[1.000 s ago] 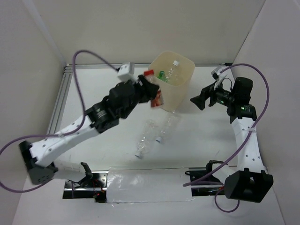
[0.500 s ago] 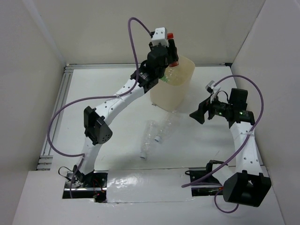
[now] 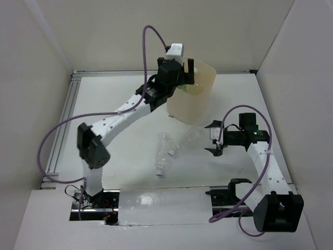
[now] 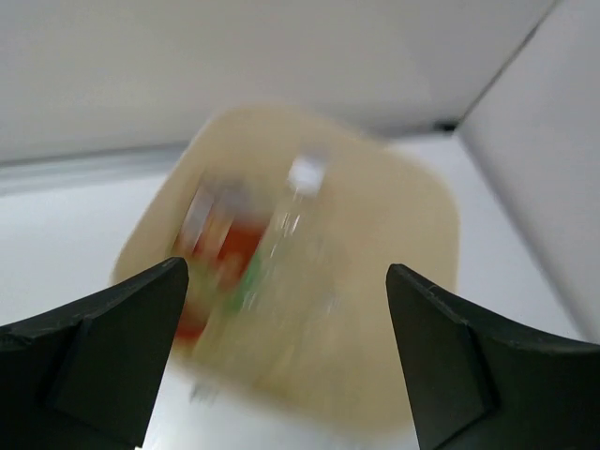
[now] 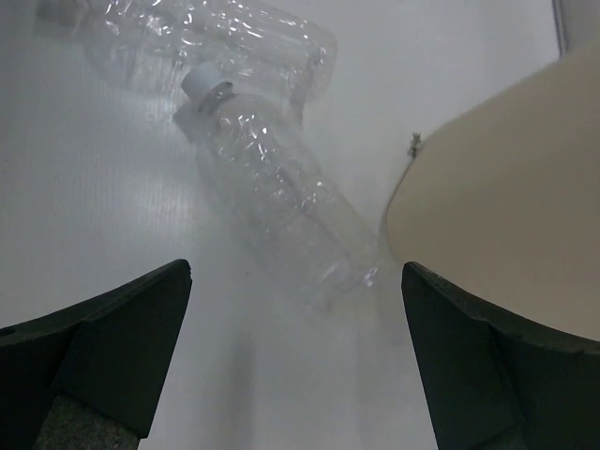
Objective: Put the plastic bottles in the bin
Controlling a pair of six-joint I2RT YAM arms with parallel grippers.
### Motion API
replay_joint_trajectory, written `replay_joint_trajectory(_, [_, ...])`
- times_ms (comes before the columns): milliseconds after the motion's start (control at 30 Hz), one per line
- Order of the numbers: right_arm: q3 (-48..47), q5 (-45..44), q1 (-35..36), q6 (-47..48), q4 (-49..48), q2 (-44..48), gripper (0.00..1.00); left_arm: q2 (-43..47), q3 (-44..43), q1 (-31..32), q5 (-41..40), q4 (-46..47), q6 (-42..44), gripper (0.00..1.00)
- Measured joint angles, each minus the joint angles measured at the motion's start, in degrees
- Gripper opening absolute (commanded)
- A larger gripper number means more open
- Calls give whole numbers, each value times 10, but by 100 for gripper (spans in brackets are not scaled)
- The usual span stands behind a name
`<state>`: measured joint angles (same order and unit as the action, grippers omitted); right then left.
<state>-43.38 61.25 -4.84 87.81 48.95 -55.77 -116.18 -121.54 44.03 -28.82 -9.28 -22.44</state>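
Lying on the white table (image 3: 119, 130) just beyond the arm bases, two clear bottles (image 3: 167, 151) form a loose cluster near the middle. One is nearest, and the other lies beyond it toward the foot of the bin (image 3: 200, 107). To the right of the cluster the right gripper (image 3: 208, 138) points left at it, its fingers spread wide with nothing between them. Its wrist camera looks down on a white-capped bottle (image 5: 272, 202) lying flat on the table, untouched. A second crumpled clear bottle (image 5: 216, 37) lies just beside that one's cap end, and the cream wall of the bin fills the right of this view. Farther back, the bin stands at the far middle of the table, near the back wall. The left arm stretches from the near left across to it, and the left gripper (image 4: 286, 272) hangs above the bin's left rim with its fingers wide apart and empty. Its blurred wrist view looks down into the bin, where a bottle with a white cap (image 4: 302, 176), a red label (image 4: 230, 246) and a touch of green show. How many bottles lie inside cannot be told.
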Motion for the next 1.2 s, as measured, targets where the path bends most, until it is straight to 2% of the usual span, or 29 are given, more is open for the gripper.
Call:
replay_joint_trajectory(167, [27,-51,114,103,-66,-7,100,278,310,34,5,-10,7,100])
replay_joint_trajectory(300, [33,-118,211,130,-113,-69,100,491,522,47,3,-40,-68,100])
replay_joint_trajectory(400, [29,-162,251,138,-147,-145,100,588,650,41,-1,-71,-141,100])
replay_joint_trajectory(533, [25,-223,287,129,-198,-221,100,633,782,58,4,-136,-227,100])
replay_joint_trajectory(667, [-3,-271,319,108,-249,-275,100,680,848,81,5,-175,-286,100])
replay_joint_trajectory(800, [-9,-318,356,77,-291,-311,100,687,852,91,4,-167,-318,100])
replay_joint_trajectory(867, [-18,-332,369,65,-297,-325,96,674,851,94,4,-158,-322,100])
replay_joint_trajectory(1033, [-53,-360,379,42,-296,-363,56,632,851,100,17,-122,-333,100])
replay_joint_trajectory(1067, [-59,-363,379,36,-292,-364,44,627,851,101,21,-114,-333,100])
replay_joint_trajectory(1200, [-80,-353,377,9,-228,-354,35,607,851,102,39,-80,-335,100])
